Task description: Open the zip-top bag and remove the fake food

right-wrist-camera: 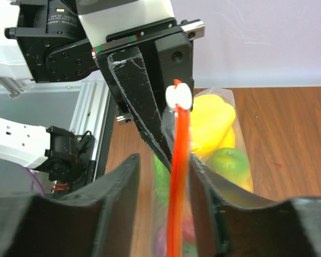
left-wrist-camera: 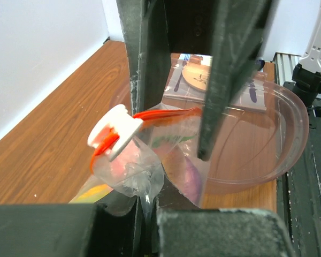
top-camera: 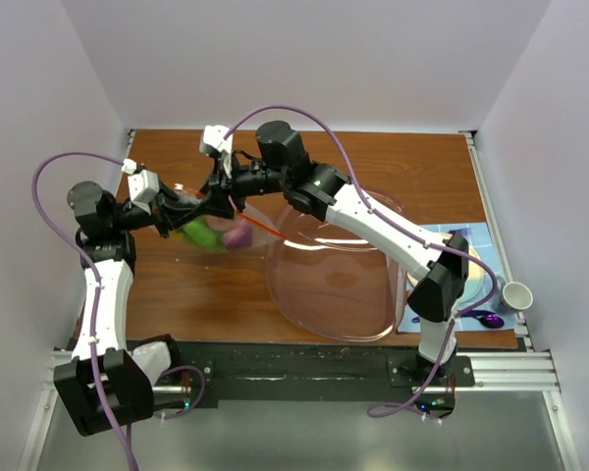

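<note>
Left gripper clamped on clear crinkly zip-top bag; right gripper part-open astride red-orange zip strip, strip running 12-to-6 o'clock.

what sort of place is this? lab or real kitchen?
Likely a lab test cell: plain white walls box in a wooden table, an aluminium mounting rail runs along its near edge, and there's toy food in a zip-top bag.

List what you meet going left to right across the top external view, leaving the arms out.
In order: small clear zip-top bag with a red-orange zip strip → large clear pinkish plastic bowl → blue picture placemat → small white cup.
</note>
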`<act>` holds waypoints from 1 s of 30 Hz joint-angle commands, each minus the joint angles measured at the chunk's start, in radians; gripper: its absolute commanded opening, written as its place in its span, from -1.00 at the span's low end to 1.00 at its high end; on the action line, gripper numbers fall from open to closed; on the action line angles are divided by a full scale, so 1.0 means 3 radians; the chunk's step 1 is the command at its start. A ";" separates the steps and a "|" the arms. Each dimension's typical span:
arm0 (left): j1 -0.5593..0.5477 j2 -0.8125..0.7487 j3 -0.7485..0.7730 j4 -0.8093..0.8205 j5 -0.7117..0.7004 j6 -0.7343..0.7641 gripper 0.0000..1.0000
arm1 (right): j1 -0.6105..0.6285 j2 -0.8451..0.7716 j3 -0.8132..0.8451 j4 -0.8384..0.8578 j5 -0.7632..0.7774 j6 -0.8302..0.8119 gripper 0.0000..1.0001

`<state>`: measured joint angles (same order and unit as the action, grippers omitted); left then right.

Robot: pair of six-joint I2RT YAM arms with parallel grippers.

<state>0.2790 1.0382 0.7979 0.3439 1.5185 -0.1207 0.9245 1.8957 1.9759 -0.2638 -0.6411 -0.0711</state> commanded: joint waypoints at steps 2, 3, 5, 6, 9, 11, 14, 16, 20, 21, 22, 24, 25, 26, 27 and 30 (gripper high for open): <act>0.0006 -0.0172 -0.0016 0.0214 0.0624 -0.0124 -0.93 | -0.0009 -0.0178 0.0000 0.0010 0.0000 -0.0085 -0.60; 0.0006 -0.0183 -0.0021 0.0214 0.0624 -0.0144 -0.93 | -0.0009 -0.0168 0.0010 0.0010 -0.0006 -0.0085 -0.71; 0.0006 -0.0234 -0.0026 0.0209 0.0629 -0.0155 -0.93 | -0.0009 -0.0163 0.0015 0.0020 -0.0016 -0.0085 -0.96; 0.0006 -0.0239 -0.0026 0.0214 0.0624 -0.0170 -0.93 | -0.0009 -0.0163 0.0025 0.0015 -0.0016 -0.0080 -0.99; 0.0006 -0.0234 0.0004 0.0209 0.0624 -0.0201 -0.93 | -0.0014 -0.0153 0.0025 0.0025 -0.0006 -0.0065 -1.00; 0.0006 -0.0229 0.0004 0.0209 0.0624 -0.0211 -0.88 | -0.0019 -0.0163 0.0025 0.0036 0.0005 -0.0059 -1.00; 0.0006 -0.0199 0.0040 0.0199 0.0619 -0.0247 -0.09 | -0.0024 -0.0178 0.0035 0.0036 0.0005 -0.0054 -1.00; 0.0006 -0.0127 0.0106 0.0138 0.0614 -0.0293 0.35 | -0.0024 -0.0183 0.0056 0.0015 0.0015 -0.0059 -1.00; 0.0041 -0.0045 0.0402 -0.0402 0.0614 -0.0049 0.63 | -0.0034 -0.0147 0.0107 -0.0036 -0.0011 -0.0059 -1.00; 0.0051 -0.0040 0.0434 -0.0542 0.0614 0.0206 0.62 | -0.0029 -0.0142 0.0112 -0.0021 -0.0016 -0.0044 -1.00; 0.0052 -0.0055 0.0434 -0.0583 0.0619 0.0249 0.58 | -0.0029 -0.0137 0.0117 -0.0011 -0.0036 -0.0014 -1.00; 0.0057 -0.0065 0.0368 -0.0518 0.0619 0.0249 0.47 | -0.0029 -0.0127 0.0138 -0.0005 -0.0046 -0.0003 -1.00; 0.0052 -0.0060 0.0347 -0.0462 0.0624 0.0234 0.40 | -0.0029 -0.0132 0.0138 -0.0010 -0.0041 -0.0003 -1.00; 0.0057 -0.0050 0.0296 -0.0395 0.0624 0.0198 0.22 | -0.0029 -0.0142 0.0143 -0.0021 -0.0031 -0.0008 -1.00; 0.0057 -0.0050 0.0250 -0.0278 0.0624 -0.0005 0.11 | -0.0034 -0.0147 0.0143 -0.0031 -0.0026 -0.0013 -1.00; 0.0057 -0.0035 0.0071 0.0295 0.0624 -0.0439 -0.13 | -0.0034 -0.0173 0.0163 -0.0087 0.0010 -0.0054 -1.00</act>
<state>0.2882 1.0252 0.8642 0.2726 1.5135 -0.1234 0.9157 1.8854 1.9759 -0.3164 -0.6308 -0.0902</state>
